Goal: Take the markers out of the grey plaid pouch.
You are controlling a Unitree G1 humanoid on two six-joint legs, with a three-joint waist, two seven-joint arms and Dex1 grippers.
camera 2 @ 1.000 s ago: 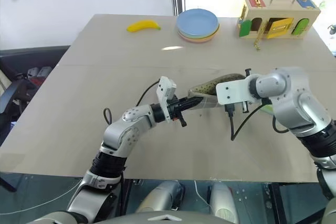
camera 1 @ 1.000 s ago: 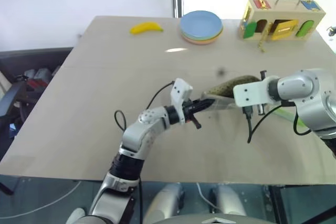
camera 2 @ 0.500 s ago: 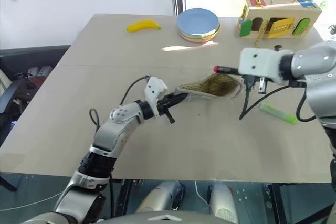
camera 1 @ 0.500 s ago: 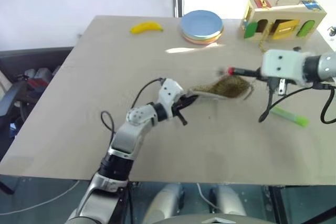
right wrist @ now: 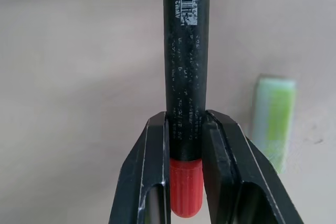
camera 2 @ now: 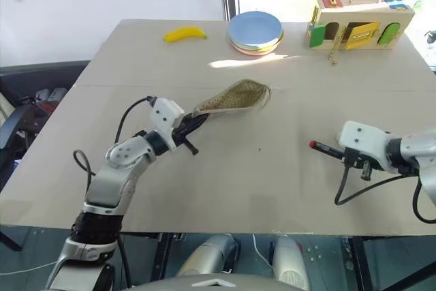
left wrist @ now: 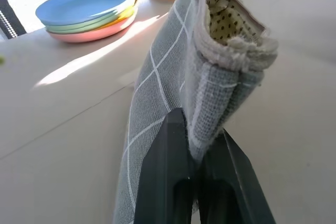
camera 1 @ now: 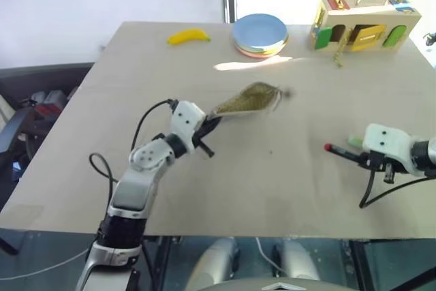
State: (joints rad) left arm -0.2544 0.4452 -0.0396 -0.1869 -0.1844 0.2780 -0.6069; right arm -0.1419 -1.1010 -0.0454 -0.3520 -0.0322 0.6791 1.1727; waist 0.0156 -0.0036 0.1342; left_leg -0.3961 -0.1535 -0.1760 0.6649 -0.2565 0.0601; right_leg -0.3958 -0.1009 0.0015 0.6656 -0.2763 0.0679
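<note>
The grey plaid pouch (camera 1: 245, 99) hangs above the table, its open mouth with the speckled lining facing away from my left gripper (camera 1: 208, 124), which is shut on the pouch's near end (left wrist: 157, 93). My right gripper (camera 1: 351, 157) is low over the table at the right, shut on a black marker (right wrist: 186, 51) with red ends; one red tip (camera 1: 328, 147) points toward the middle of the table. A pale green marker (right wrist: 274, 114) lies on the table just beside the right gripper. Whether the pouch holds more markers is hidden.
A yellow banana (camera 1: 189, 35), a stack of coloured plates (camera 1: 260, 33) and a wooden latch box (camera 1: 364, 24) stand along the far edge. The tan table (camera 1: 272, 189) lies bare between my two arms.
My right gripper drew the black marker out of the pouch and swung right and down beside the green marker. My left gripper carried the pouch to the left.
</note>
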